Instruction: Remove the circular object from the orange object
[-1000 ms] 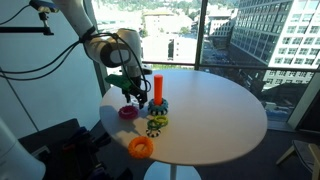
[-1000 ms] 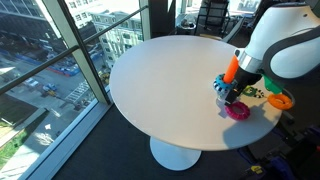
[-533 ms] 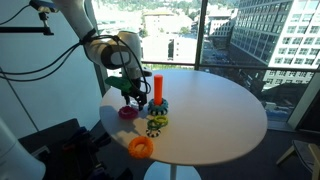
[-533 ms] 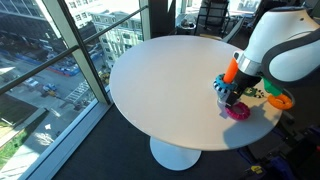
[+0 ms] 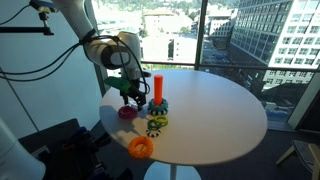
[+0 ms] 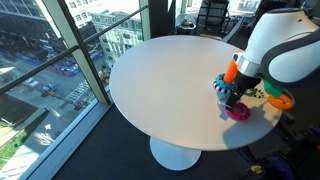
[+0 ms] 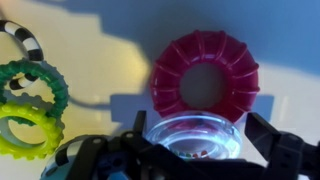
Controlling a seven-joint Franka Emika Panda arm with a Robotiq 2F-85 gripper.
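Almost nothing has shifted in the last second: over the round white table (image 5: 215, 115) the black Robotiq gripper (image 5: 128, 99) still hangs just beside the slim upright orange peg (image 5: 157, 87) on its small blue base (image 5: 159, 106). Its fingers (image 7: 278, 150) are wide open. They are raised just above a clear plastic ring (image 7: 205, 82) lying near the peg.

In the wrist view the gripper (image 7: 195, 152) at six o'clock is cropped by the bottom edge — its grip is open and empty. Green rings (image 7: 55, 85) at nine o'clock run off the left edge. In an exterior view the arm (image 6: 285, 40) hides part of the orange peg (image 6: 231, 68).
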